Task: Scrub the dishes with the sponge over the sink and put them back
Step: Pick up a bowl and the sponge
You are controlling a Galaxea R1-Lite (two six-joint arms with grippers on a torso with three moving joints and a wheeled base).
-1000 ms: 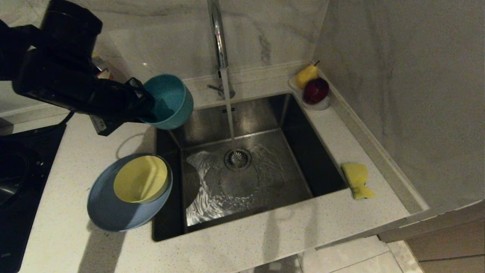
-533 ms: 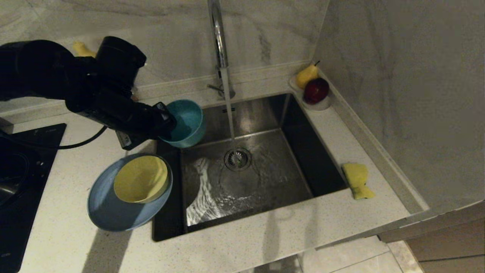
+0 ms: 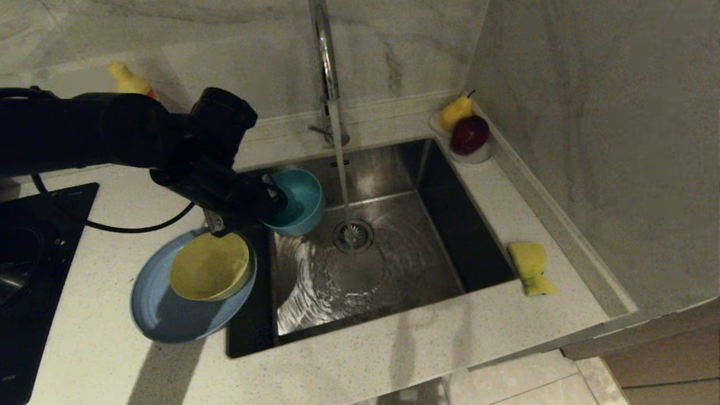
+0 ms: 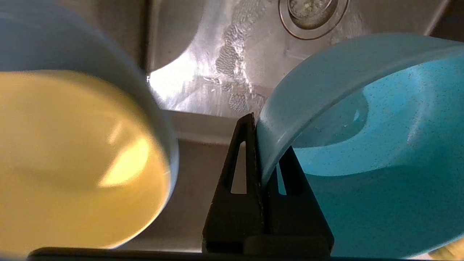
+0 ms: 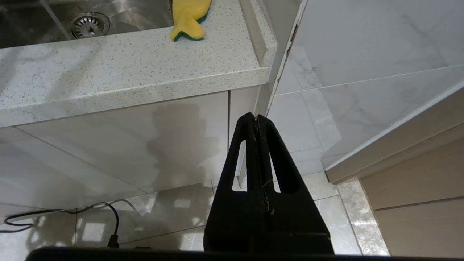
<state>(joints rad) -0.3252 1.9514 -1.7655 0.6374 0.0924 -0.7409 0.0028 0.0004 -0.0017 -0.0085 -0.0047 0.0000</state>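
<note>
My left gripper [image 3: 274, 198] [image 4: 261, 152] is shut on the rim of the teal-blue bowl [image 3: 300, 198] [image 4: 380, 145], holding it tilted over the left part of the steel sink [image 3: 394, 264], just left of the running water. The yellow bowl [image 3: 209, 265] [image 4: 72, 159] sits inside the periwinkle plate [image 3: 160, 315] on the counter left of the sink. The yellow sponge [image 3: 530, 265] [image 5: 188, 16] lies on the counter right of the sink. My right gripper [image 5: 256, 121] hangs shut and empty below the counter's front edge, out of the head view.
A chrome faucet [image 3: 326, 67] pours a stream onto the drain strainer [image 3: 352, 235]. A small dish with a pear [image 3: 454, 111] and a red apple [image 3: 468, 134] stands at the sink's back right corner. A black cooktop [image 3: 28, 264] fills the far left. A wall rises on the right.
My left arm has carried the teal-blue bowl down and to the right, from above the counter's back left to low over the sink beside the water stream.
</note>
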